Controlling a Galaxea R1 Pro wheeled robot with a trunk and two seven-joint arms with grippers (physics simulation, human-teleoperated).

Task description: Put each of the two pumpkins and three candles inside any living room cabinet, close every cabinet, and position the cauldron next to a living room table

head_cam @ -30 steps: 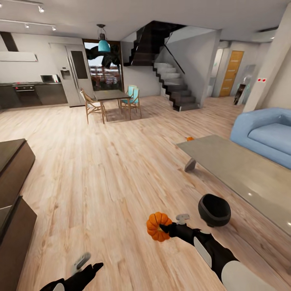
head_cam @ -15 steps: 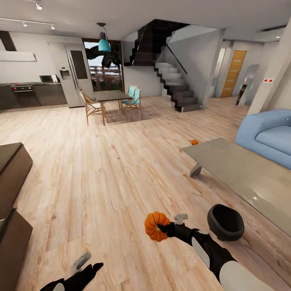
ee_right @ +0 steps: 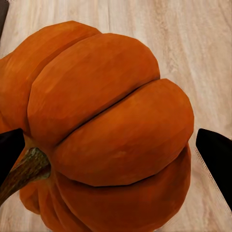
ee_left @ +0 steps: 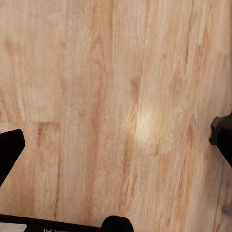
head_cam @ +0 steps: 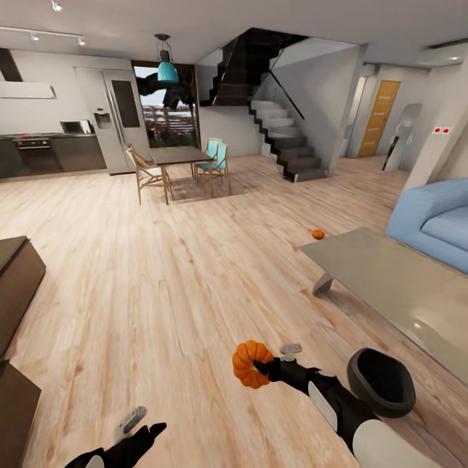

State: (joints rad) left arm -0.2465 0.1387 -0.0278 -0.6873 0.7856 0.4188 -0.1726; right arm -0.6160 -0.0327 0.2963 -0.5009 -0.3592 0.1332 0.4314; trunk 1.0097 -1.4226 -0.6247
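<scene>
My right gripper (head_cam: pixel 260 365) is clamped on a pumpkin (head_cam: pixel 251 364), holding it above the wood floor (head_cam: pixel 162 286); in the right wrist view the pumpkin (ee_right: pixel 106 130) sits between both fingertips (ee_right: pixel 215 154), stem towards one side. My left gripper (head_cam: pixel 140 426) hangs low over bare floor with its jaws spread and nothing between them. The cauldron (head_cam: pixel 381 381) stands on the floor just beside my right forearm, near the corner of the glass-topped table (head_cam: pixel 390 279). A second pumpkin (head_cam: pixel 317 233) lies on the floor by the table's far end. The cabinet (head_cam: pixel 16 286) runs along the left edge
</scene>
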